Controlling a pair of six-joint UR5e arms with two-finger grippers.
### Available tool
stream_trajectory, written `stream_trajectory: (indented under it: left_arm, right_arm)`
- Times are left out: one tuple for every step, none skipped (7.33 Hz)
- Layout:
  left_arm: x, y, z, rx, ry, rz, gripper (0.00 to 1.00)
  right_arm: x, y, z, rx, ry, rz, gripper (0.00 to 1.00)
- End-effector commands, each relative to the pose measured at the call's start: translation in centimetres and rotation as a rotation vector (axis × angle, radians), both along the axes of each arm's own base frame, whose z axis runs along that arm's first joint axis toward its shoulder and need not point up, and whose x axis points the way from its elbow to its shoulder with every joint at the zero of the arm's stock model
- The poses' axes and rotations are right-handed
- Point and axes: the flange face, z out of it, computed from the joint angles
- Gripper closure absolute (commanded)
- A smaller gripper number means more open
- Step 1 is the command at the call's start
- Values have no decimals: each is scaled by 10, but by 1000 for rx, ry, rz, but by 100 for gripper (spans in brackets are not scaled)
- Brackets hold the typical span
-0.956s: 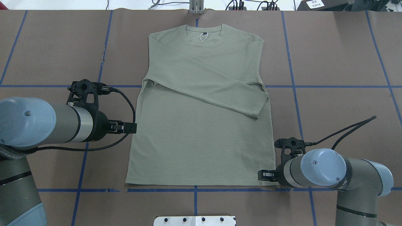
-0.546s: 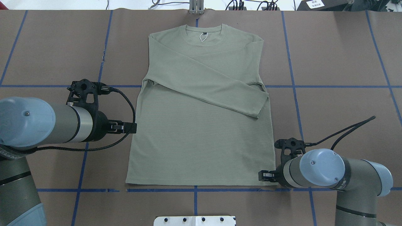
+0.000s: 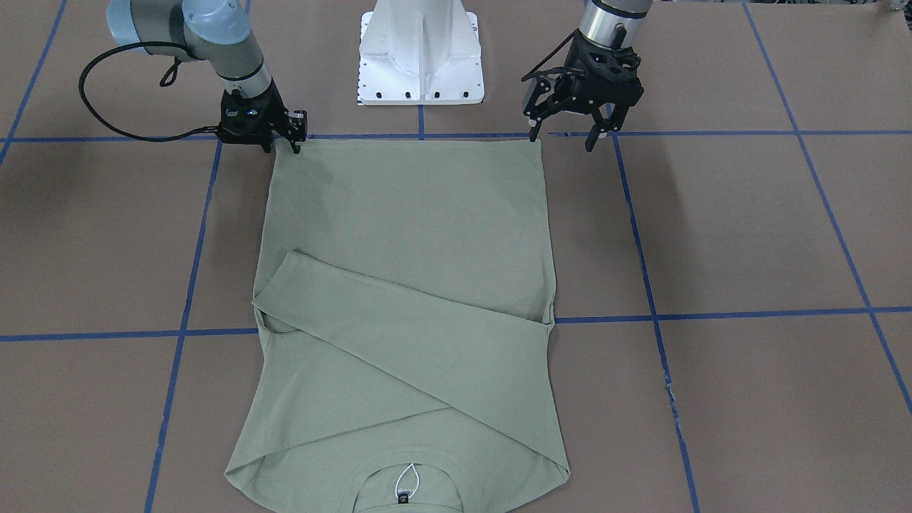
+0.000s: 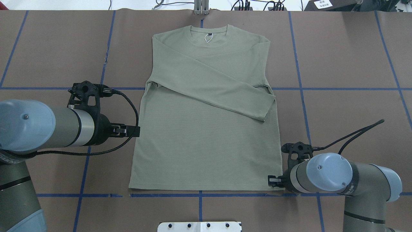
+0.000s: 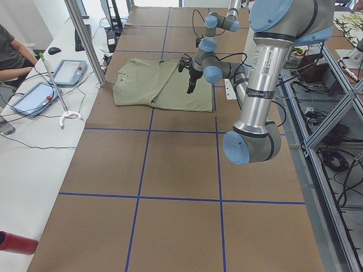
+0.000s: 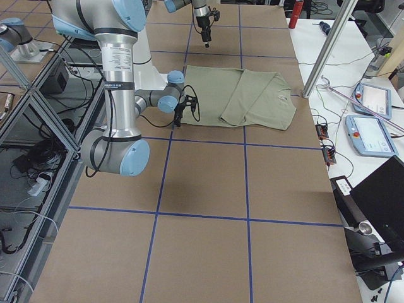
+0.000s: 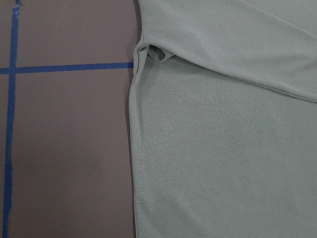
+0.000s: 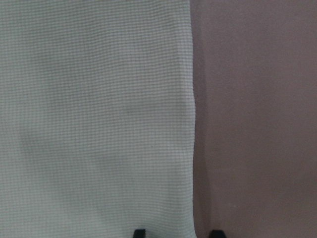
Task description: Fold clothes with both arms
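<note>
Shows the brown-papered table (image 4: 347,58) with the shirt (image 4: 206,145) spread flat at its middle, collar away from the robot, hem toward the base, both sleeves (image 4: 225,93) already crossed over the chest. Shows no shift in the cloth against a second ago: same outline, same creases. Places the right arm (image 4: 328,174) low at the hem corner (image 3: 281,146) on the robot's right, a shade further outward along the hem than a second ago, bringing the right gripper (image 3: 298,137) onto the corner itself. Reveals, in the right wrist view, its fingertips (image 8: 139,232) parted and straddling the side edge (image 8: 192,124), with nothing pinched yet. Leaves the left arm (image 4: 64,127) almost where it was, off the shirt's other side edge; holds the left gripper (image 3: 563,139) raised clear of the table, spread wide and empty. Suggests, as a judgement, a hem-to-collar fold in preparation: right side nearly lined up for its pinch, left side yet to come down to the matching corner. Warns of a skewed fold if only one corner lifts.
</note>
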Motion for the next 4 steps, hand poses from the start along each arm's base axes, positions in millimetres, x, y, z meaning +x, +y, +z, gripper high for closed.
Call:
stream_trajectory:
  left_arm:
    - [0,0,0,0,-1,0,2]
    - [0,0,0,0,-1,0,2]
    - [0,0,0,0,-1,0,2]
    - [2,0,8,-10,-15,1,2]
  right_arm:
    - [1,1,-2,-1,-3,-2,96]
    - [2,0,-4,1,-11,0,100]
    - [4,2,-11,4,-24,-3,100]
    - [7,1,-15,6,-34,1,100]
